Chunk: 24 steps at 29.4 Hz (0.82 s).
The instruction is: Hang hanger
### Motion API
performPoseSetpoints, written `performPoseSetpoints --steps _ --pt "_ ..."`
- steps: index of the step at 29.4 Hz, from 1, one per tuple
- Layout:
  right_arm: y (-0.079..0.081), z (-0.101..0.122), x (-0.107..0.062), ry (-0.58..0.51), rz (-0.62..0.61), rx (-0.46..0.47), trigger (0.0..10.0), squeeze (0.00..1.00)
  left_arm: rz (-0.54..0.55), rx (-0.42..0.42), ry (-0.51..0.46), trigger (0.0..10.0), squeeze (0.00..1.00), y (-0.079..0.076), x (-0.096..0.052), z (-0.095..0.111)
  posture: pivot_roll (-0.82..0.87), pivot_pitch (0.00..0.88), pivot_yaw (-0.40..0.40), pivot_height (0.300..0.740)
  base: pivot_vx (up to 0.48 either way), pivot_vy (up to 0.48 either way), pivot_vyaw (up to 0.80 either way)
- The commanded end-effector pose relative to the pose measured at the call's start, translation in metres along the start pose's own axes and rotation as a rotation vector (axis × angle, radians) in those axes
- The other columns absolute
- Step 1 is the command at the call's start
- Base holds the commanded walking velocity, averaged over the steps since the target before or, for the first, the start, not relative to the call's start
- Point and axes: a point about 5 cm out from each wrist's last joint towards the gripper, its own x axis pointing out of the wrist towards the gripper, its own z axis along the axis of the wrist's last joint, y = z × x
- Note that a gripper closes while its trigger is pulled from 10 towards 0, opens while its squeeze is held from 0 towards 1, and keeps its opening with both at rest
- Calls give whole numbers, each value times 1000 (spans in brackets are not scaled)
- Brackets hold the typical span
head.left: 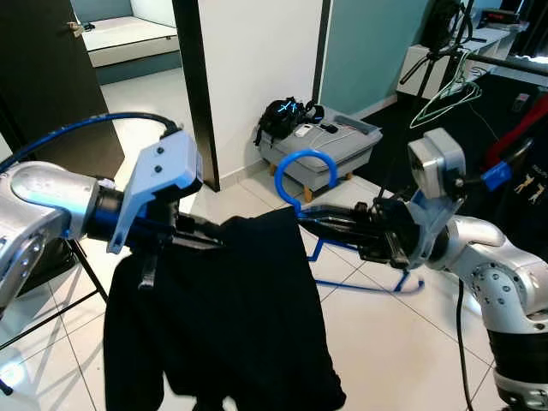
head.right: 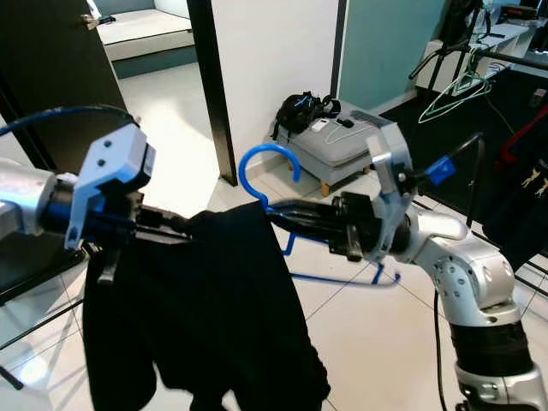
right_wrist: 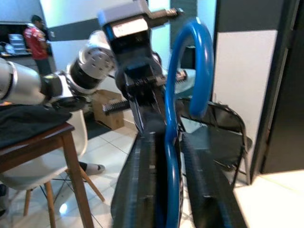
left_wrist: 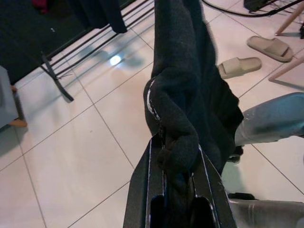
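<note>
Blue plastic hanger (head.left: 304,171) clamped in right gripper (head.left: 310,224); left gripper (head.left: 205,237) pinches the draped black cloth garment (head.left: 231,317).

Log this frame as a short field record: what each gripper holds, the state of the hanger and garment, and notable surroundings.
left gripper: shut on a bunched edge of the black garment, held up at its left side
right gripper: shut on the blue hanger just below its hook
garment state: draped from the hanger, hanging down between the two arms
hanger state: held in the air, not yet on any rail
clothes rail: to the robot's right, with a pale wire hanger on it
floor: white tiles, grey ottoman with a black bag by the wall
</note>
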Motion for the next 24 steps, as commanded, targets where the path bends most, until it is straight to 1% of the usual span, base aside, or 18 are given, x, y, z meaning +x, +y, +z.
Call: performPoseSetpoints --steps 1,5,7,8,9,10,11,13,14,15,16,17,18,20,21,22,23,24 --pt "0 1 4 4 3 7 10000 1000 -2 16 5 0 0 -1 -3 2 74 0 33 735 0 0 0" --pt "-5 -1 1 1 -42 6 10000 1000 21 17 7 0 0 3 -4 1 74 0 33 735 0 0 0" --pt "-11 -2 -9 8 -101 0 10000 1000 65 23 16 0 0 8 -7 -1 74 0 29 735 0 0 0" --pt "-11 -2 -9 8 -101 0 10000 1000 65 23 16 0 0 8 -7 -1 74 0 29 735 0 0 0" --pt "-13 -2 -14 15 -129 -6 10000 1000 87 27 23 0 0 11 -8 -2 75 0 29 735 0 0 0" --pt "-13 -2 -14 15 -129 -6 10000 1000 87 27 23 0 0 11 -8 -2 75 0 29 735 0 0 0" --pt "-19 2 -31 22 -210 -25 10000 1000 154 41 52 0 0 20 -15 -5 73 0 27 735 0 0 0" --pt "-19 2 -31 22 -210 -25 10000 1000 154 41 52 0 0 20 -15 -5 73 0 27 735 0 0 0" --pt "-21 4 -39 23 -244 -34 10000 1000 184 45 64 0 0 23 -19 -6 73 0 27 735 0 0 0" --pt "-23 9 -52 23 -299 -48 10000 1000 237 57 87 0 0 30 -26 -8 72 0 27 735 0 0 0" --pt "-26 17 -72 7 -385 -71 10000 1000 319 73 111 0 0 40 -36 -9 64 0 27 735 0 0 0" --pt "-26 17 -72 7 -385 -71 10000 1000 319 73 111 0 0 40 -36 -9 64 0 27 735 0 0 0" --pt "-27 24 -90 -18 -463 -89 10000 1000 393 87 121 0 0 49 -46 -8 59 0 25 735 0 0 0" --pt "-26 30 -111 -80 -563 -88 10000 1000 483 104 102 0 0 59 -59 -3 56 0 24 735 0 0 0" --pt "-26 30 -111 -80 -563 -88 10000 1000 483 104 102 0 0 59 -59 -3 56 0 24 735 0 0 0" --pt "-24 24 -119 -128 -592 -44 10000 1000 527 116 64 0 0 64 -65 5 51 0 22 735 0 0 0" --pt "-24 24 -119 -128 -592 -44 10000 1000 527 116 64 0 0 64 -65 5 51 0 22 735 0 0 0" --pt "-21 12 -122 -132 -593 7 10000 1000 549 122 29 0 0 67 -69 11 47 0 24 735 0 0 0"
